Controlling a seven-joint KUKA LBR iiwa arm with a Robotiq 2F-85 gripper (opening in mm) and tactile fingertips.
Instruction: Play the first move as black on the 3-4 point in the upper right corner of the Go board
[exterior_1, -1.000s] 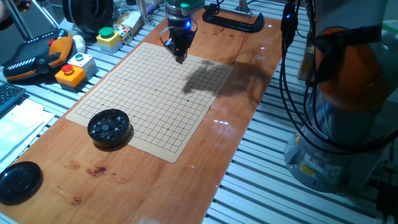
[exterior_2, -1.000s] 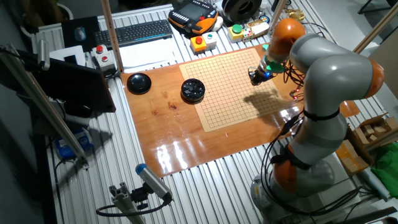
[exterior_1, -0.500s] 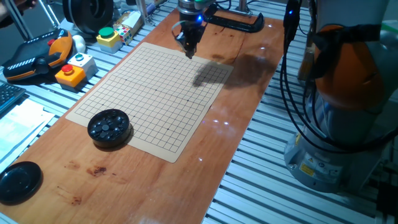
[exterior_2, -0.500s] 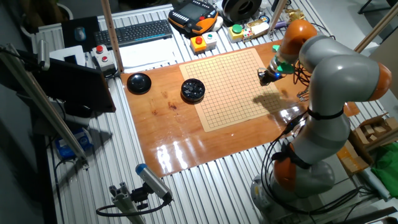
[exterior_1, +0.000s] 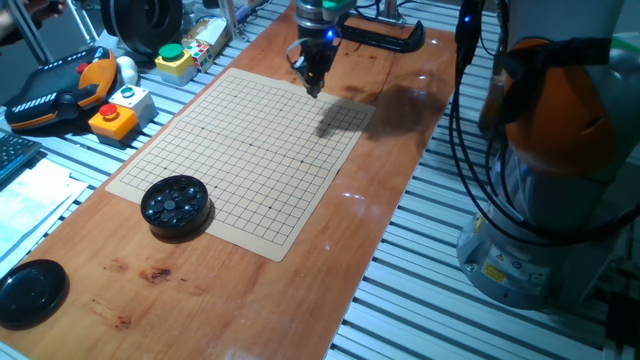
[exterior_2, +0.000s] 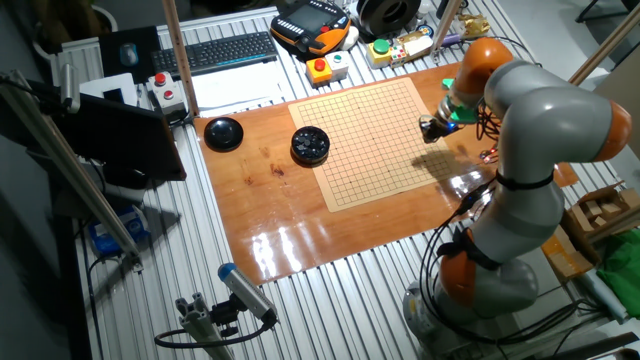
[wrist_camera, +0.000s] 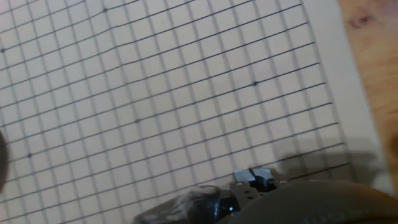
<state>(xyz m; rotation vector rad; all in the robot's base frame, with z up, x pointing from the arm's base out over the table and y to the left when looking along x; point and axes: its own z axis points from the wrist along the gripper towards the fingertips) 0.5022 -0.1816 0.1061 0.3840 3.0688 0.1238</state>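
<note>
The Go board (exterior_1: 240, 150) lies on the wooden table. My gripper (exterior_1: 314, 90) hangs low over its far corner, next to the black clamp side. Seen from the other side, the gripper (exterior_2: 428, 132) is at the board's right edge. Its fingers come together to a point, and I see nothing between them. No single black stone shows; it is hidden if it is held. In the hand view the fingertips (wrist_camera: 252, 177) sit at the bottom, over the grid near the board's corner. The star dot (wrist_camera: 255, 83) midway along the board's side lies just ahead; the 3-4 point is a crossing beside the corner one.
A round black bowl (exterior_1: 175, 205) with dark stones stands at the middle of the board's near edge. Its flat black lid (exterior_1: 30, 290) lies on the wood further left. A black clamp (exterior_1: 375, 35) sits beyond the board. Button boxes (exterior_1: 120, 110) line the left side.
The gripper has moved from inside the far part of the board toward its far right corner, staying low. Bowl, lid and board have not moved.
</note>
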